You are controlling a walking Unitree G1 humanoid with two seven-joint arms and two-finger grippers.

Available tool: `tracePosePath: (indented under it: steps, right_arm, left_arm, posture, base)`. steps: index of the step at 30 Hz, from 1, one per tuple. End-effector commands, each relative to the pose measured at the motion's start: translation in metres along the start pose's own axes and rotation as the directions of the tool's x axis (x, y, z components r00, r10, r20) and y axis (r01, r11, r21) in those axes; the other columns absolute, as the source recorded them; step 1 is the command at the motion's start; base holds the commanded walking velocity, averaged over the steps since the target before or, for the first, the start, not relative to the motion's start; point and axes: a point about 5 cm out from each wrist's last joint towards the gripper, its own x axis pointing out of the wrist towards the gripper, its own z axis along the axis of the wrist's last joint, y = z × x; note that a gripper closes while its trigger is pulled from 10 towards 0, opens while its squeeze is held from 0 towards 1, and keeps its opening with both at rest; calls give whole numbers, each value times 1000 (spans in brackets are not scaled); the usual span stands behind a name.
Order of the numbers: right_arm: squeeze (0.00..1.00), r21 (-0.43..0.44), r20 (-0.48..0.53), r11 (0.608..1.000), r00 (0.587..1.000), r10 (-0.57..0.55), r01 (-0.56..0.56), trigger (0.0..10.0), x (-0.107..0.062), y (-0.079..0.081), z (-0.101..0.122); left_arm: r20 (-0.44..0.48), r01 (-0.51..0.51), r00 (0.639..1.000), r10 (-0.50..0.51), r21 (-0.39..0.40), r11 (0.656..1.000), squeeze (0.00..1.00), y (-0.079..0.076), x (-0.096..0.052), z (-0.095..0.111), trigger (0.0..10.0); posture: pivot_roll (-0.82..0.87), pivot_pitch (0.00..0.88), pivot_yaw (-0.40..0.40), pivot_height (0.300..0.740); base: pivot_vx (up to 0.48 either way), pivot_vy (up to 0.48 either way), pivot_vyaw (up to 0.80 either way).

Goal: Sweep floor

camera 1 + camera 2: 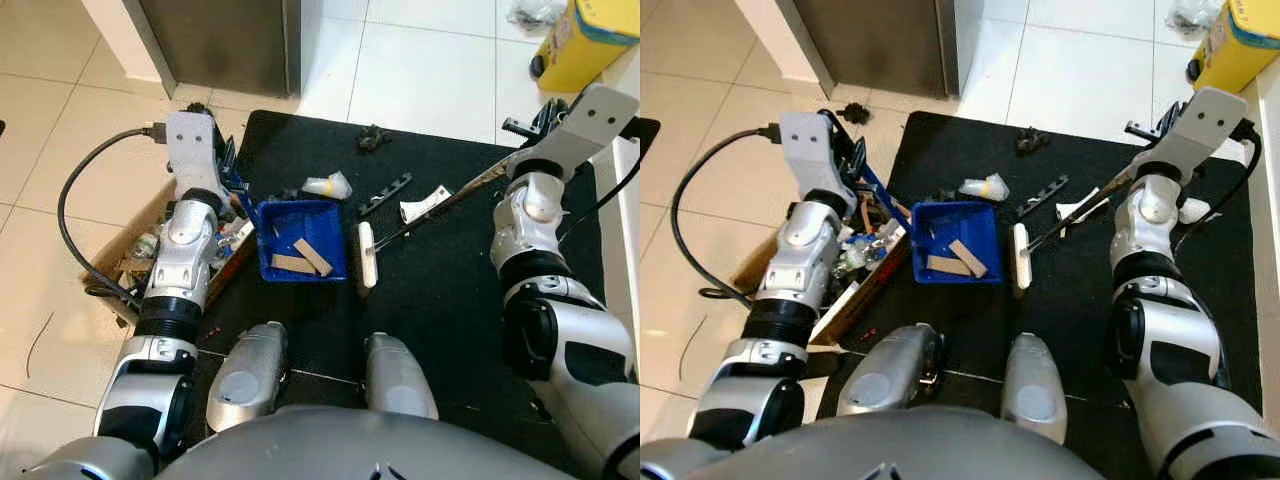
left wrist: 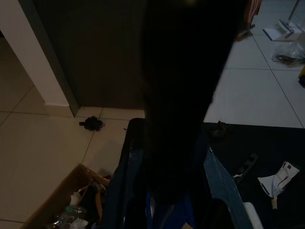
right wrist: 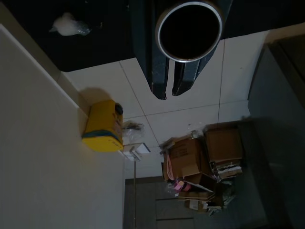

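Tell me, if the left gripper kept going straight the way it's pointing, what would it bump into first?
Probably the dark cabinet front. The left gripper, holding the blue dustpan, points forward over the black mat's edge. A small black thing lies beside that line; depth is unclear.

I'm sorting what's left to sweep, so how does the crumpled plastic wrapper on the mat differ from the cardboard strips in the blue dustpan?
The plastic wrapper is pale, translucent and crumpled into a lump; the cardboard strips are brown, flat and straight-edged. The wrapper lies on the black mat just beyond the blue dustpan; the strips already rest inside it. Both are litter near the brush head.
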Motion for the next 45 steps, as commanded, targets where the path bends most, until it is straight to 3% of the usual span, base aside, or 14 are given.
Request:
tracePosePath:
  steps: [1, 7, 13, 16, 18, 22, 23, 25, 32, 33, 35, 38, 40, 45]
  right_arm:
    - [0, 2, 21, 1000, 1000, -2, 2, 10000, 2, -1, 5]
    - [0, 1, 23, 1000, 1000, 0, 0, 10000, 2, 0, 5]
    - [0, 0, 36, 1000, 999, 10, -10, 10000, 3, 3, 7]
    - [0, -5, 58, 1000, 998, 24, -24, 10000, 4, 5, 11]
    - [0, -14, 105, 999, 993, 54, -53, 10000, 8, 12, 21]
    - [0, -18, 125, 998, 990, 66, -65, 10000, 9, 14, 25]
    - [0, -21, 167, 995, 981, 98, -96, 10000, 12, 22, 35]
    - [0, -22, 196, 992, 973, 124, -122, 10000, 14, 28, 43]
    - [0, -15, 224, 987, 961, 161, -162, 10000, 19, 35, 53]
    - [0, -15, 224, 987, 961, 161, -162, 10000, 19, 35, 53]
    - [0, -15, 225, 987, 961, 159, -160, 10000, 20, 32, 54]
    - [0, -16, 224, 987, 962, 157, -158, 10000, 20, 31, 54]
    - [0, -17, 223, 989, 963, 148, -148, 10000, 21, 27, 54]
    - [0, -17, 221, 990, 965, 142, -141, 10000, 21, 25, 54]
  left_arm:
    - [24, 9, 1000, -9, 5, 1000, 0, 0, 1, 5, 10000]
    - [30, 64, 998, -64, -19, 998, 0, -9, 2, 8, 10000]
    - [90, 116, 990, -111, -59, 991, 0, -20, 11, 30, 10000]
    - [132, 103, 987, -92, -84, 991, 0, -17, 17, 47, 10000]
    - [200, 65, 979, -45, -94, 993, 0, -6, 24, 74, 10000]
    - [228, 51, 973, -27, -98, 994, 0, -1, 25, 84, 10000]
    - [292, 15, 956, 15, -102, 995, 0, 11, 26, 109, 10000]
    - [335, -19, 941, 55, -108, 994, 0, 22, 25, 125, 10000]
    - [381, -205, 894, 235, -117, 972, 0, 67, 20, 147, 10000]
    - [381, -205, 894, 235, -117, 972, 0, 67, 20, 147, 10000]
    - [401, -301, 856, 327, -128, 945, 0, 92, 17, 156, 10000]
    - [412, -350, 831, 374, -136, 927, 0, 105, 14, 162, 10000]
    - [442, -448, 768, 463, -146, 882, 0, 131, 6, 175, 10000]
    - [466, -517, 717, 518, -141, 844, 0, 148, -1, 185, 10000]
  posture:
    - [146, 0, -2, 740]
    - [145, 0, 0, 740]
    - [140, 0, 3, 740]
    - [138, 0, 5, 740]
    - [138, 0, 7, 740]
    - [138, 0, 7, 740]
    - [147, 0, 4, 740]
    - [147, 0, 4, 740]
    - [161, 0, -8, 740]
    - [161, 0, -8, 740]
    - [164, 0, -10, 740]
    - [165, 0, -10, 740]
    - [166, 0, -8, 740]
    - [165, 0, -8, 740]
  base:
    - [0, 0, 0]
    - [0, 0, 0]
    - [0, 0, 0]
    - [0, 0, 0]
    - [0, 0, 0]
    - [0, 0, 0]
    - [0, 0, 0]
    - [0, 0, 0]
    - [0, 0, 0]
    - [0, 0, 0]
    - [0, 0, 0]
    - [0, 0, 0]
    - [0, 0, 0]
    - [0, 0, 0]
